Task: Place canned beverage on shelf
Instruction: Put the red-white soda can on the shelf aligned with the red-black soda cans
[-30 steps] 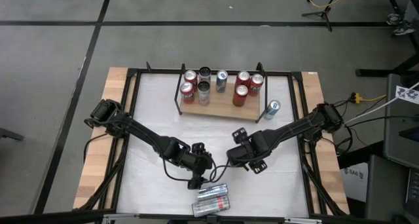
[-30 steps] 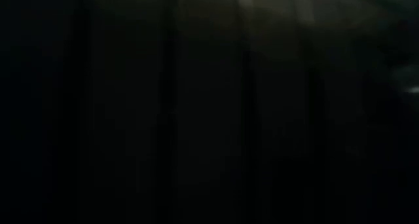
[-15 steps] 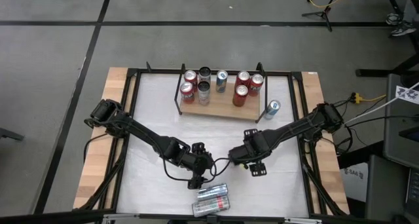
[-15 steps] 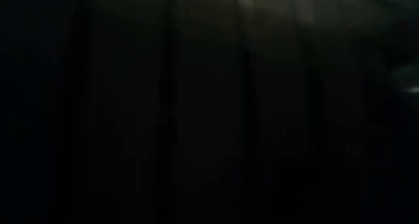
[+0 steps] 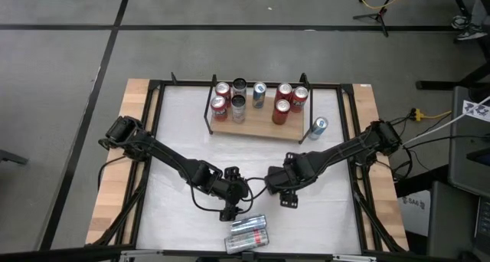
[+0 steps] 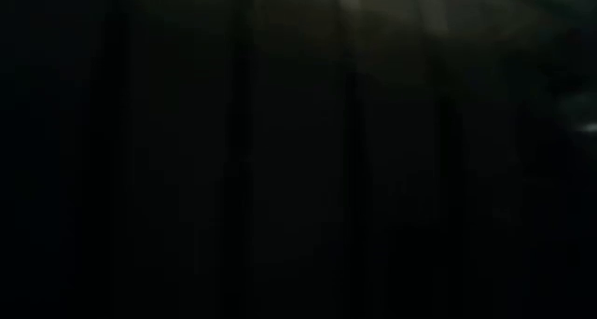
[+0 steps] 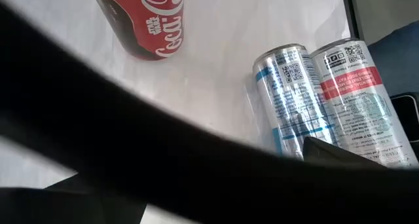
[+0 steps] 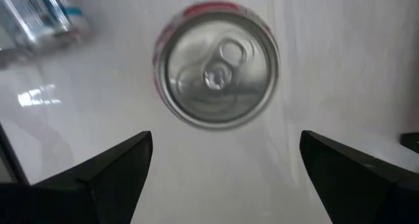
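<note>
Right gripper open, seemingly above red can

The high view looks straight down on the whole table; both wrist views sit close over it, sharing the red can and silver cans; the low view is dark.

Two black jointed arms trailing thin black cables.
</note>
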Action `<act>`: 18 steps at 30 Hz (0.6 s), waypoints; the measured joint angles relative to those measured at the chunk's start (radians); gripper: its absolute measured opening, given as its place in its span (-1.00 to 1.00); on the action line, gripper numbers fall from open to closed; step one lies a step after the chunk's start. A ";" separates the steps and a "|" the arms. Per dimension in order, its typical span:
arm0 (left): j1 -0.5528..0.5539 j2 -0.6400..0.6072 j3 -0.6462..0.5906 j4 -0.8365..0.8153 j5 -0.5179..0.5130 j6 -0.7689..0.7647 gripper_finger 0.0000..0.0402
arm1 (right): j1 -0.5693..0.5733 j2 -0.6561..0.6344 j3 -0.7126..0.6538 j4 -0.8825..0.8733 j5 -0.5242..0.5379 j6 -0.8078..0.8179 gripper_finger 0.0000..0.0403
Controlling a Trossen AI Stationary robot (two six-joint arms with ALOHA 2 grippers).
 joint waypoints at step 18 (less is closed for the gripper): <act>0.000 0.000 0.000 -0.001 0.000 0.000 0.81 | 0.000 0.032 0.000 0.122 0.043 0.033 0.87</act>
